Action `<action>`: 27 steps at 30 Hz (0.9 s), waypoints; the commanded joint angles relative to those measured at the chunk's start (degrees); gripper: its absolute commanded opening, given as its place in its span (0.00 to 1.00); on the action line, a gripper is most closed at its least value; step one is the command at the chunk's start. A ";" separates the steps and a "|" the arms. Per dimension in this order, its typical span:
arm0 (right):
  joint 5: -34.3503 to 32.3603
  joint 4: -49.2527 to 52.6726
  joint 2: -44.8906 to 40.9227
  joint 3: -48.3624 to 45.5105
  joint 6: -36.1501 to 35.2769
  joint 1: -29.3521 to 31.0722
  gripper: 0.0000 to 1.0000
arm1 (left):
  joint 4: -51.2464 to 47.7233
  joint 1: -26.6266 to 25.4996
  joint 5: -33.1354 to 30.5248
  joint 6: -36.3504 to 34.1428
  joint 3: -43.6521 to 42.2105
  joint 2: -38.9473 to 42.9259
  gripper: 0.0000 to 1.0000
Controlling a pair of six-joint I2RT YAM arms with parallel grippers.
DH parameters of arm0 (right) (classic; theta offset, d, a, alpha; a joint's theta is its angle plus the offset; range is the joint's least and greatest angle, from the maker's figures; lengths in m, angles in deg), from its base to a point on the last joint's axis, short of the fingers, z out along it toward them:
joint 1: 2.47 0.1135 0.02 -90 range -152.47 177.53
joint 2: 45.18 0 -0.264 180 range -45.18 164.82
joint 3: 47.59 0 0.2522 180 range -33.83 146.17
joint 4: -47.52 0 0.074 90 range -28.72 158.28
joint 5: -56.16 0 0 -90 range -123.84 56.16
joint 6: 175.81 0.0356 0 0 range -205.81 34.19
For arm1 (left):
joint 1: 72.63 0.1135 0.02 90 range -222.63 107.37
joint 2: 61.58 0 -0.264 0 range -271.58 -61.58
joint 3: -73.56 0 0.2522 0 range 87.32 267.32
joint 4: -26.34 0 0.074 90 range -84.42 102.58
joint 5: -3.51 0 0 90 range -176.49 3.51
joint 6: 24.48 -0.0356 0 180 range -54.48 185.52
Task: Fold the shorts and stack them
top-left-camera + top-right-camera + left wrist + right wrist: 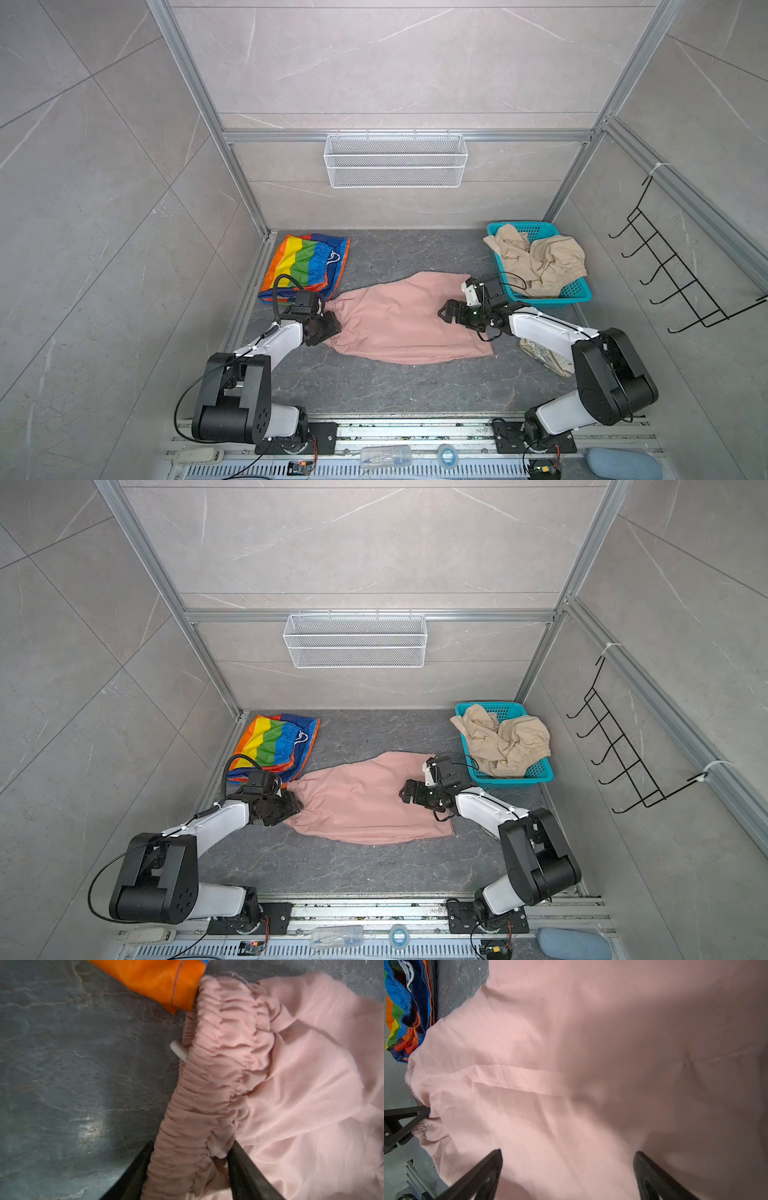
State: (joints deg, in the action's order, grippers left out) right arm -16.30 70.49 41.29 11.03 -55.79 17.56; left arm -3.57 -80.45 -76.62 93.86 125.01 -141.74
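On the desk (374,386), mid-frame, the pink shorts (399,324) lie lengthwise left to right, waistband (207,1084) pointing left. The left gripper (331,328) is closing its jaws around it; the right gripper (445,312) hovers over the fabric, jaws wide.

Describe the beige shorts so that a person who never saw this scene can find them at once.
On the dark grey table, go to the far right corner, where a teal basket stands. The beige shorts lie crumpled inside it, hanging over its rim. Only they are in a container: the pink shorts lie spread mid-table, the rainbow-striped shorts at the far left.
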 commanded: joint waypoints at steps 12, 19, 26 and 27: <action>-1.98 3.02 -3.59 -0.35 0.21 0.11 0.99 | -8.11 -6.91 -4.53 -2.34 8.34 -7.16 0.00; -4.04 4.39 -3.94 -0.29 0.42 0.14 0.99 | -18.35 -11.83 -10.47 -4.74 18.99 -10.10 0.00; -5.55 6.06 -6.70 2.32 3.68 0.16 1.00 | -29.90 -15.84 -18.70 -7.03 28.96 -11.49 0.00; -4.78 5.07 -6.97 2.55 5.46 0.11 1.00 | -30.76 -16.20 -19.28 -7.00 29.98 -10.96 0.00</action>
State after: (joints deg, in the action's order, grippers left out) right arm -20.44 75.17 36.68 11.12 -53.93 17.56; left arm -27.00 -95.66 -91.22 89.05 151.61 -154.00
